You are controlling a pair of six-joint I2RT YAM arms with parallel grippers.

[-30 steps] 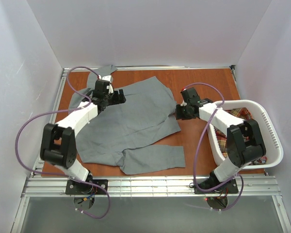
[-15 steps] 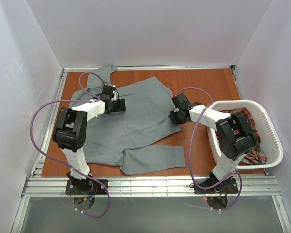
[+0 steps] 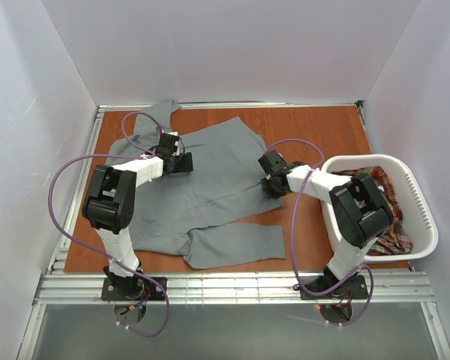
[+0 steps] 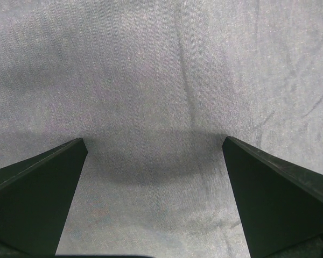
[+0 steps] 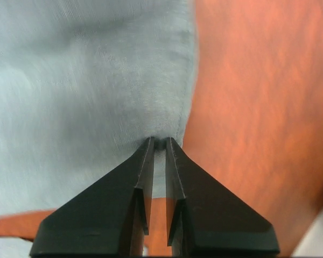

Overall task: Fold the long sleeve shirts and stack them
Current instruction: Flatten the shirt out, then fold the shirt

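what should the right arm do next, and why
Probably lift the right gripper a little and draw it away from the left arm. Its jaws look pinched on the right edge of the grey shirt, which lies flat and unfolded, while the left gripper rests open on the cloth.

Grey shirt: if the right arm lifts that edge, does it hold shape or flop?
Probably flops: the grey shirt lies flat with soft creases, so it should drape from the pinch. Likely light: the right jaws are shut on one thin edge. Most of it rests on the table, so it may drag and bunch.
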